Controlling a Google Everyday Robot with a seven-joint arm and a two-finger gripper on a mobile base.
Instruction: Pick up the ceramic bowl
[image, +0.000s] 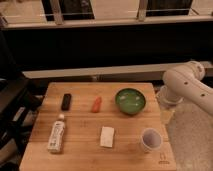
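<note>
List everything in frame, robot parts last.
table: 1, light wood, centre of the view
ceramic bowl: 1, glossy green, upright, back right of the table
white cup: 1, white, upright, front right, apart from the bowl
bottle: 1, pale with a white cap, lying on its side, front left
white block: 1, white, flat, front centre
orange item: 1, orange-red, small, back centre, left of the bowl
black item: 1, black, oblong, back left
arm: 1, white, right of the table, beside the bowl but not touching it
gripper: 1, open, at the end of the arm, right of the bowl
</note>
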